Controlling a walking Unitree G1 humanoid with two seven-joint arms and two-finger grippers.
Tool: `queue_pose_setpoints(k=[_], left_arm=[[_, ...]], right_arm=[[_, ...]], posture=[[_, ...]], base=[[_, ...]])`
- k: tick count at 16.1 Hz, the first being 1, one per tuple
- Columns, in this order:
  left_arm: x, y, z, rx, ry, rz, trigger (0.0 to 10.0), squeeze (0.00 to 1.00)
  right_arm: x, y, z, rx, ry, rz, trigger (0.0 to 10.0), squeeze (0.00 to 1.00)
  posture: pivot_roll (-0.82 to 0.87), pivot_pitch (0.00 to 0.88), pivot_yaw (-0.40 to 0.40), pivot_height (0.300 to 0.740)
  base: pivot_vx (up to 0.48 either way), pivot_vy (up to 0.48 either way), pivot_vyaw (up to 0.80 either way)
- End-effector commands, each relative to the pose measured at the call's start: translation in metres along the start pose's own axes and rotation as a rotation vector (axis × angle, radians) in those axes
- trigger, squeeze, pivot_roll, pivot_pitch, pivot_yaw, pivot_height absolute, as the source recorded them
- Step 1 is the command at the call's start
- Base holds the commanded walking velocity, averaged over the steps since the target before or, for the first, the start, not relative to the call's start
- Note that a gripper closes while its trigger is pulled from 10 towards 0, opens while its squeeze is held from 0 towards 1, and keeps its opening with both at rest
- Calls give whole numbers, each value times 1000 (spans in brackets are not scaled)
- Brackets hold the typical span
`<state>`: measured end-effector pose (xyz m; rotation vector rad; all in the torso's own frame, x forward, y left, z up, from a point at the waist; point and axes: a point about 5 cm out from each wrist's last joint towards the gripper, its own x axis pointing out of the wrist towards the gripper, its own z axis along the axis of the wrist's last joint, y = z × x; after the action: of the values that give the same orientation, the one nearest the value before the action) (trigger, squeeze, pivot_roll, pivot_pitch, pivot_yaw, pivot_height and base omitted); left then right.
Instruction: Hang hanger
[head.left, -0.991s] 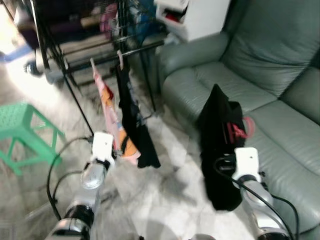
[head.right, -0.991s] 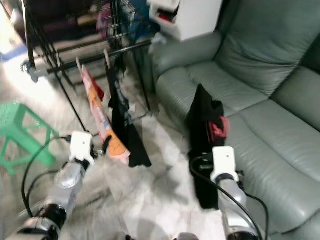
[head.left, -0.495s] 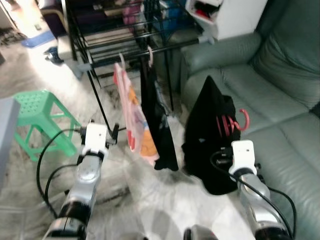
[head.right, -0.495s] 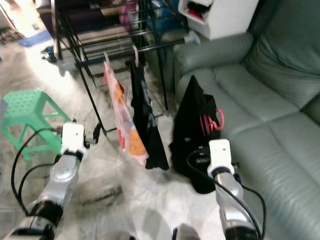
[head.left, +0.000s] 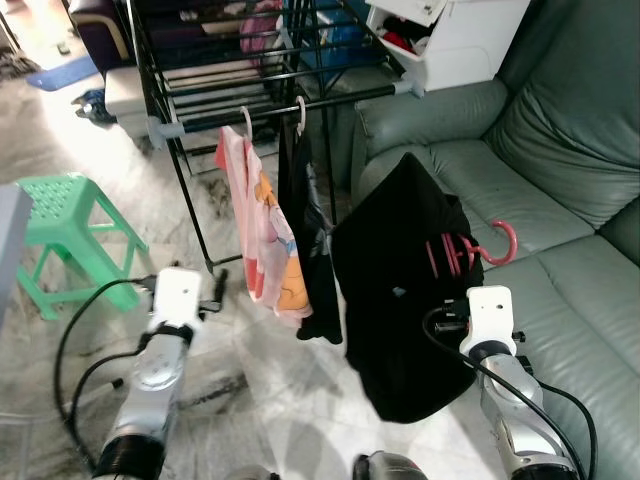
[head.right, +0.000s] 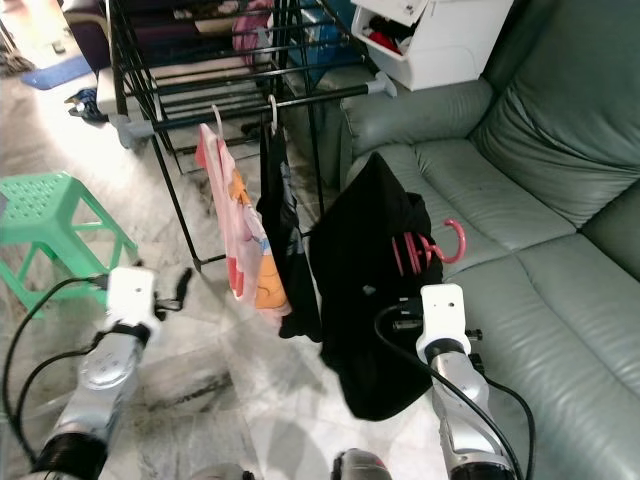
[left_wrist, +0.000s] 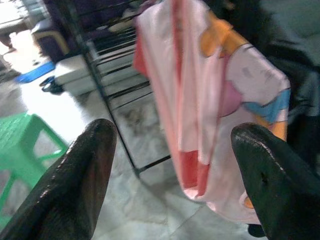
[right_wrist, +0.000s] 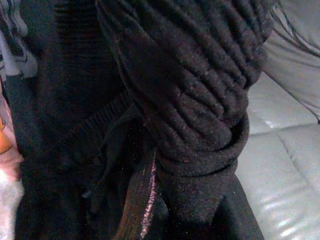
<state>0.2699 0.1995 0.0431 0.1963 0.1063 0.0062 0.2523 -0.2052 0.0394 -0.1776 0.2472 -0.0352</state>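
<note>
Between the drying rack (head.left: 230, 70) and the green sofa (head.left: 520, 200), the right gripper (head.left: 452, 300) is holding up a black garment (head.left: 400, 290) on a pink hanger (head.left: 470, 250), whose hook is curling out to the right over the sofa seat. The right wrist view is showing dark knitted cloth (right_wrist: 165, 115) bunched close against the camera, so the fingers are hidden and I cannot tell whether they are pressed together or spread. Compared with a second ago, the garment is sitting higher and nearer the rack, its left edge now just beside the black clothing (head.left: 310, 240) hanging from the rail, and the cloth is spreading wider than before. The whole scene has also shifted, since the camera has turned, bringing the rack more to the middle of the picture.

On the left, the left gripper (left_wrist: 175, 195) is hovering low above the marble floor (head.left: 250, 400) with its fingers (left_wrist: 80, 180) spread wide and holding nothing, pointing at the pink patterned garment (head.left: 262, 230) hanging on the rail beside the black one. A green stool (head.left: 60, 210) is standing at the far left, and a white cabinet (head.left: 460, 40) is standing behind the sofa arm
</note>
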Motion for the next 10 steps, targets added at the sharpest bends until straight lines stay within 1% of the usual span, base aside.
queue_pose_setpoints(k=[1,2,3,4,5,8,9,10], left_arm=[[-4,8,2,10,-11,67,10000,0],[-5,10,0,-13,2,95,10000,0],[-5,11,0,-18,3,98,10000,0],[-5,9,0,-4,-6,80,10000,0],[-1,2,2,-4,-11,54,10000,0],[5,-5,11,-6,-32,19,10000,0],[7,-6,12,-13,-33,18,10000,0],[8,-6,13,-16,-36,18,10000,0]], right_arm=[[8,6,15,2,-72,22,10000,0],[10,8,18,-15,-90,30,10000,0],[11,8,19,-16,-89,16,10000,0],[12,7,19,-14,-79,6,10000,0],[12,2,17,-15,-75,-26,10000,0],[8,-10,9,-10,-40,-97,10000,0],[8,-10,7,-15,-25,-100,10000,0],[7,-10,5,-2,-18,-97,10000,0]], posture=[[-48,0,2,740],[-46,0,8,740],[-46,0,10,740],[-51,0,19,740],[-64,0,44,740],[-83,0,61,740],[-84,0,61,740],[-85,0,62,740]], base=[[0,0,0],[0,0,544],[0,0,544],[0,0,613],[0,0,494],[0,0,0],[262,0,0],[300,0,0]])
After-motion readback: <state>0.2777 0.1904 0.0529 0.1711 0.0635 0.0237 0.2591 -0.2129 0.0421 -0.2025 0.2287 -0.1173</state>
